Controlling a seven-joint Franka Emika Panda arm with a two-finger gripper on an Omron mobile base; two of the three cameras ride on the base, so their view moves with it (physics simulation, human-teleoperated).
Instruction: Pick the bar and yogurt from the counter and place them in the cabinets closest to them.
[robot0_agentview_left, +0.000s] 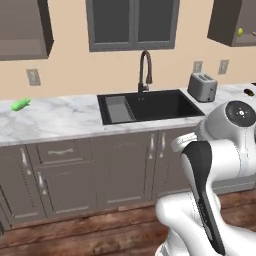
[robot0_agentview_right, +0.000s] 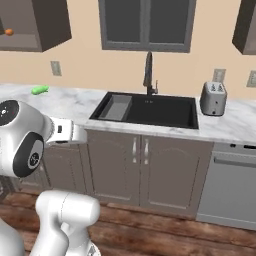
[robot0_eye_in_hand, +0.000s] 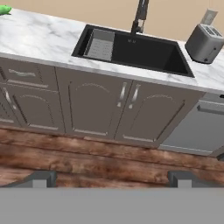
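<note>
On the white marble counter (robot0_agentview_left: 60, 117), where your run is set, you cannot yet place the bar or the yogurt: the stretch running across the middle of the left base view carries a green elongated item (robot0_agentview_left: 21, 104) at far left, a black sink (robot0_agentview_left: 150, 106) with its faucet (robot0_agentview_left: 145, 70) at centre, a toaster (robot0_agentview_left: 202, 86) to the right, and a dark oval lump (robot0_agentview_left: 248, 91) at the right edge, which is neither of your targets. Above, the wall cabinets (robot0_agentview_left: 25, 30) hang in the upper corners; the one at upper right holds a small yellow-green thing (robot0_agentview_left: 240, 31), too small to name, and the one at upper left of the right base view holds an orange ball (robot0_agentview_right: 8, 32). Nothing in them reads as a bar or a blue-banded cup, so judge both placements as not done. Your claw (robot0_eye_in_hand: 111, 178) hangs spread wide and empty at the bottom of the hand view, aimed at the base cabinet doors (robot0_eye_in_hand: 109, 105) and the wooden floor (robot0_eye_in_hand: 87, 157), well short of the counter. Both pick-ups appear to lie ahead: find each item, grasp it, shelve it.
</note>
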